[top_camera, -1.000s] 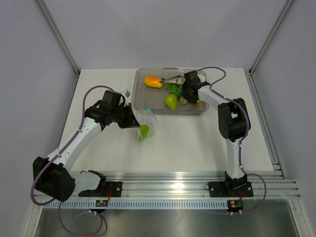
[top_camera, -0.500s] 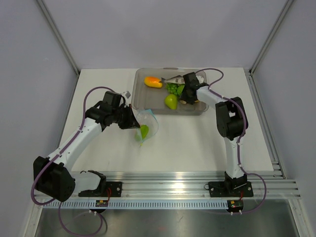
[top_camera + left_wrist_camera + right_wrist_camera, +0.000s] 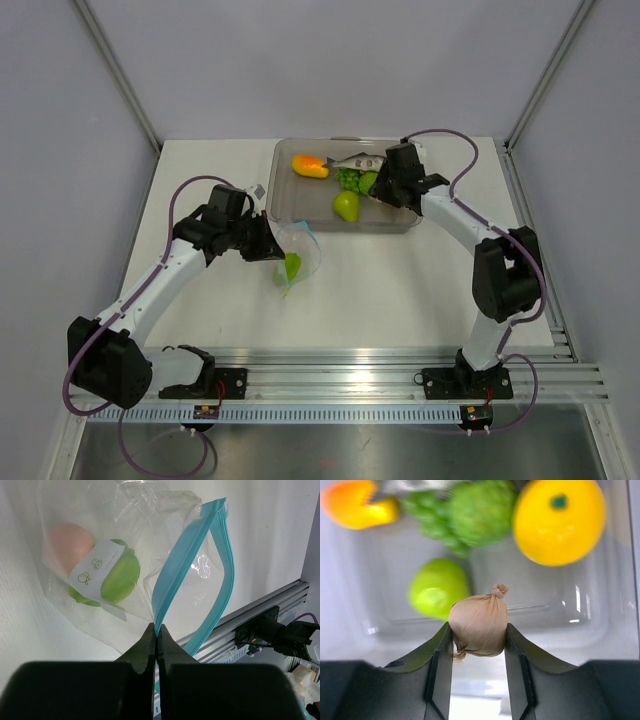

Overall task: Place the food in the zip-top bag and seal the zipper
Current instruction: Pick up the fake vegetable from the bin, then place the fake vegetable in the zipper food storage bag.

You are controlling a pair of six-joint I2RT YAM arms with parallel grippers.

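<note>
My left gripper is shut on the light blue zipper of the clear zip-top bag, holding its mouth open. Inside the bag lie a green pear-like fruit and a pinkish egg. My right gripper is shut on a tan onion-shaped food and holds it above the clear tray. In the tray are a green pear, an orange-yellow mango shape, a green bumpy vegetable, a yellow round fruit and a grey fish.
The tray stands at the back middle of the white table. An aluminium rail runs along the table's near edge. Grey walls close the sides and back.
My right gripper has risen from the tray with the tan onion-shaped food in it, and its arm has swung out to the right. The left arm and the bag have not moved.
</note>
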